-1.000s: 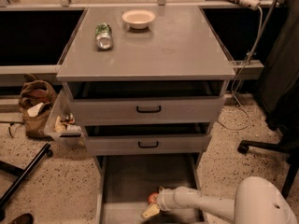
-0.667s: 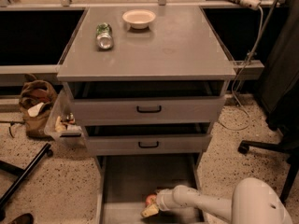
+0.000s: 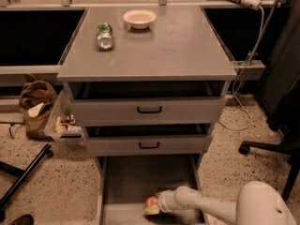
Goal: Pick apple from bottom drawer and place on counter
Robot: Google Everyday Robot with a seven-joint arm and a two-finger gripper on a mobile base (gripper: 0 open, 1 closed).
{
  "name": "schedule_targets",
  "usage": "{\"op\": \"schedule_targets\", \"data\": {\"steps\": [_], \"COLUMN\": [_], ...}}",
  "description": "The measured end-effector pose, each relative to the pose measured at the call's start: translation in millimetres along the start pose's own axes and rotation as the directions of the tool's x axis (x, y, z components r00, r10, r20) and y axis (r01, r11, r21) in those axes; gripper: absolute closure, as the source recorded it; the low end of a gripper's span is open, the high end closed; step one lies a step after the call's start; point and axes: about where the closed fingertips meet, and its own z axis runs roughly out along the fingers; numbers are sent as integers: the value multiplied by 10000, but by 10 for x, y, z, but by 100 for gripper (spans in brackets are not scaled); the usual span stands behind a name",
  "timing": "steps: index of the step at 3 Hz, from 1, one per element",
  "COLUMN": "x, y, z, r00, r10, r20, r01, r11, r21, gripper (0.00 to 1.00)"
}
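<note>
The apple (image 3: 151, 201), small, red with yellowish patches, lies on the floor of the open bottom drawer (image 3: 126, 182), near the frame's lower edge. My gripper (image 3: 153, 206) reaches in from the right on its white arm and sits right at the apple, over its right and lower side. The grey counter (image 3: 154, 46) tops the cabinet above, with the two black-handled drawers slightly open under it.
A green-labelled can (image 3: 104, 35) lies on its side on the counter's back left and a cream bowl (image 3: 139, 18) stands at the back. A brown bag (image 3: 35, 107) and a clear bin (image 3: 65, 123) sit left of the cabinet. A chair base (image 3: 269, 149) stands at right.
The arm has hardly moved; the gripper's fingers are closing on the apple. The apple has stayed on the drawer floor.
</note>
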Motion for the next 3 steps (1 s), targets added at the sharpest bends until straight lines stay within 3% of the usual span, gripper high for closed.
{"op": "schedule_targets", "data": {"steps": [1, 2, 3], "x": [-181, -640, -1286], "y": [-41, -185, -252], "z": [-443, -1131, -1736], "r00": [9978, 9946, 9945], "r10": [550, 625, 119], "r20": [379, 826, 1038], "r01": [-550, -630, -123], "r11": [9985, 9980, 9999], "r21": [-20, 34, 37], "gripper": [88, 100, 100]}}
